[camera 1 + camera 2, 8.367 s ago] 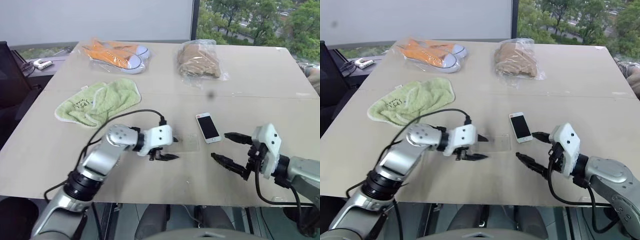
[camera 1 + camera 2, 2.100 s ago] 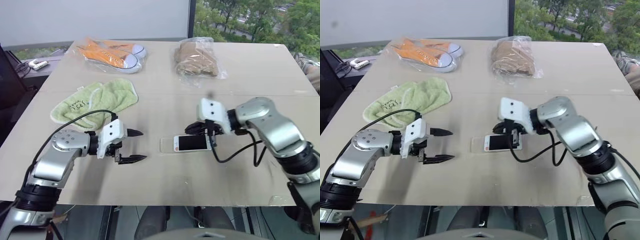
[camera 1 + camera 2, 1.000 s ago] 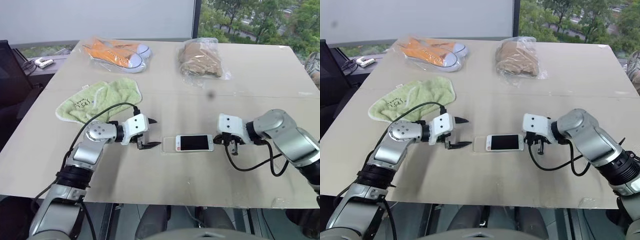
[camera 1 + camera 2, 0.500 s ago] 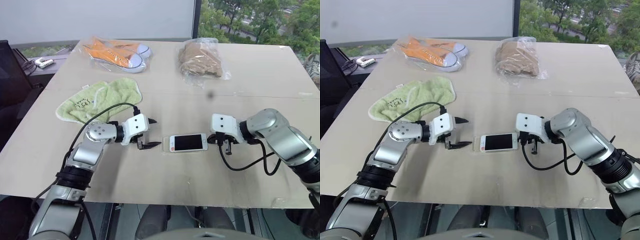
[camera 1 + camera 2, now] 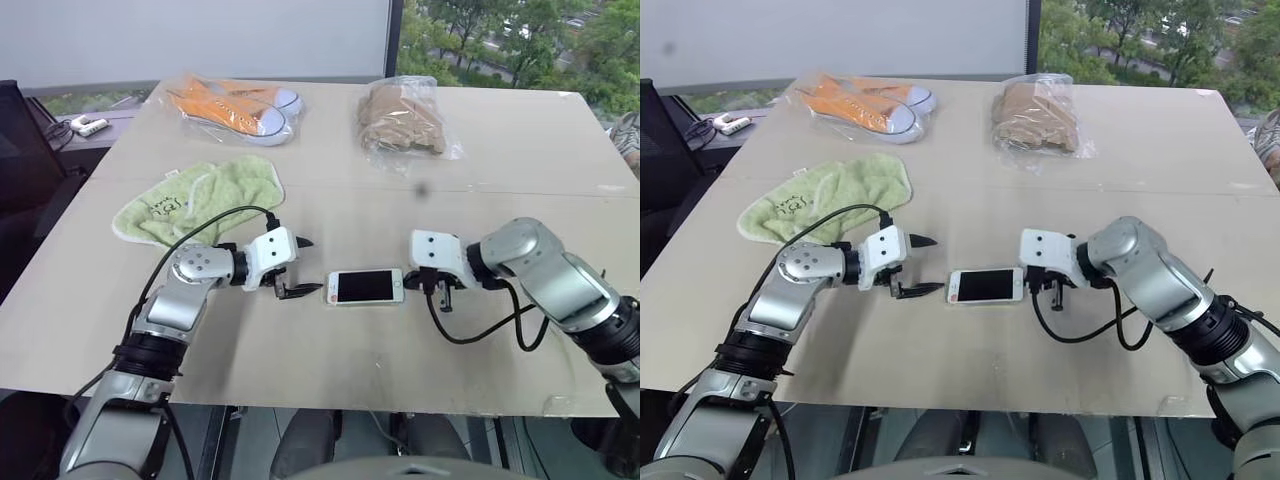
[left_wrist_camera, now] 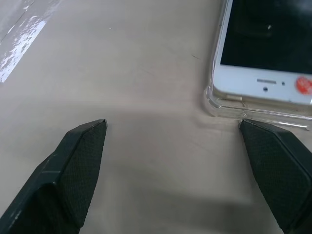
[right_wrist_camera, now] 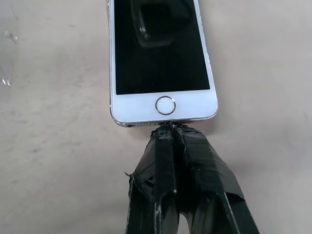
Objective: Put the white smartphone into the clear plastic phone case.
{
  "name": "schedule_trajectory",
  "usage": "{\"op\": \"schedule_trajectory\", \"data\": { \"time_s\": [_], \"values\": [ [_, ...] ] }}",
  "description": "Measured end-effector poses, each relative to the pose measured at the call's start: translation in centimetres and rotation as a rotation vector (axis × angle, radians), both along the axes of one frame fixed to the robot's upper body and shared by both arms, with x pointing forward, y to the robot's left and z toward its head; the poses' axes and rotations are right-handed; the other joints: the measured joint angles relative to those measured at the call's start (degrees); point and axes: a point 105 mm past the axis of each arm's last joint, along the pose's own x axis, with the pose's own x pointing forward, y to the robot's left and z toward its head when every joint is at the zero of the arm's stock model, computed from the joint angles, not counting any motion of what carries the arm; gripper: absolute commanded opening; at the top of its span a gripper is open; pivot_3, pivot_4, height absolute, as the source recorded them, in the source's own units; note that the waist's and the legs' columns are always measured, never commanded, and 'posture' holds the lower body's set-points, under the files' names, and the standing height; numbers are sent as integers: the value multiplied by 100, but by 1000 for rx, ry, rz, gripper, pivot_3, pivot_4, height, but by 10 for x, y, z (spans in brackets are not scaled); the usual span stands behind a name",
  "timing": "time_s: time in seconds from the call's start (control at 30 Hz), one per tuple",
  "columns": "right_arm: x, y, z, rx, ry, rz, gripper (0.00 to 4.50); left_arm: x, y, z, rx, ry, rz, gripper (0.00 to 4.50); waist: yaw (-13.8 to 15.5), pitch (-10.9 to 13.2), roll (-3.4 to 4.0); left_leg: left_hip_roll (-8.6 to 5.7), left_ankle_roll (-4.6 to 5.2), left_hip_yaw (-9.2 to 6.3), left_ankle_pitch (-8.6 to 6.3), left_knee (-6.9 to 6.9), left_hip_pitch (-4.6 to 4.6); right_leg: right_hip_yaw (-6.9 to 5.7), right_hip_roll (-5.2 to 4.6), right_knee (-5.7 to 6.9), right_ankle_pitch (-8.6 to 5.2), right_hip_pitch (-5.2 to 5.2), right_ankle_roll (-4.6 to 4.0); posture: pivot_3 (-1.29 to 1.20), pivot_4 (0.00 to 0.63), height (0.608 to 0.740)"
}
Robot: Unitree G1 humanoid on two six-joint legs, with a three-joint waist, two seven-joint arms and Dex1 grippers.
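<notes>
Where the right gripper (image 7: 171,127) meets the white smartphone (image 7: 160,58), its two black fingers are pressed together with no gap, tips touching the phone's home-button end; nothing is held between them.

Left gripper (image 6: 173,127): fingers spread wide apart and empty, low over the table (image 5: 500,160). One fingertip (image 6: 253,129) touches the corner of the clear plastic phone case (image 6: 214,100) at the phone's earpiece end; the other fingertip (image 6: 95,129) stands over bare tabletop.

White smartphone: lying flat, screen up, lengthwise between the two grippers near the table's front middle. Its earpiece end sits inside the case rim; whether the whole phone is seated cannot be told.

Clear plastic phone case: flat on the table, its transparent lip visible around the phone's left end.

Other items on the table:
- green towel (image 5: 200,200), crumpled, behind the left arm.
- orange sneakers (image 5: 232,105), bagged in clear plastic, far left.
- brown item (image 5: 403,118), bagged in clear plastic, far centre-right.
</notes>
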Motion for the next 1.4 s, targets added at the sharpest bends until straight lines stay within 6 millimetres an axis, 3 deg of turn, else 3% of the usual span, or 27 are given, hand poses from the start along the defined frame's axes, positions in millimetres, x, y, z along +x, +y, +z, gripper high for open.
{"op": "schedule_trajectory", "data": {
  "time_s": [0.73, 0.93, 1.03, 1.2, 1.4],
  "values": [
    [3, 9, 0, -9, -20, -3, 59, -2, 1, 1, -5, 4, 18, 4500, -22, -1, 1, 0, 0, 0, 0, 0, 1, 1, 1, 2, 0, -1, 0, 0, 150, 740],
    [3, 7, 0, -16, -30, 2, 59, -3, 4, 3, -58, 89, 54, 4500, -45, 1, 0, 0, 0, -1, 0, 0, -6, 0, 2, 0, 0, -3, 0, 0, 150, 740],
    [4, 2, -2, -27, -30, -13, 59, 0, 1, 15, -108, 110, 48, 4500, -46, 3, -4, 0, -1, -2, 0, 0, -8, -2, 2, 0, 0, -3, 0, 0, 150, 740],
    [6, -2, -5, -36, -22, -34, 59, -1, -12, 50, -227, 72, -7, 4500, -106, 3, -4, 0, -1, -2, 0, 1, -7, 0, 2, -1, 0, -2, 0, 0, 150, 740],
    [6, 3, -3, -15, -26, -27, 59, -16, -13, 20, -102, 154, -71, 4500, -190, 4, -4, 3, -1, -3, 1, -2, -5, 1, 5, 0, 0, -4, 0, 0, 150, 740]
  ]
}}
